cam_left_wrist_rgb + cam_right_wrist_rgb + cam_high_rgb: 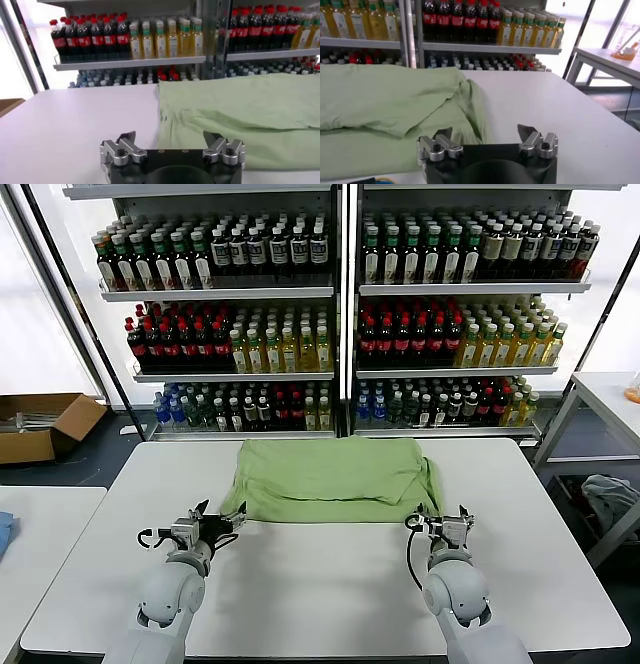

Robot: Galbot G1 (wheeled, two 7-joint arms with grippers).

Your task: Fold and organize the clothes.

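Light green soft-fabric polo shirt (335,479), folded over, lies plain side up at the far middle of the white table (320,604). Left gripper (222,521) sits at the shirt's near left corner, jaws spread, holding nothing. Right gripper (441,520) sits just beside the near right corner, jaws likewise spread, empty.

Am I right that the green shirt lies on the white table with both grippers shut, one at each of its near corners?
Not quite: both grippers are open. The wrist views show the left gripper and right gripper with fingers spread apart, holding nothing. The rest stands: the green shirt lies on the white table, one gripper by each near corner.
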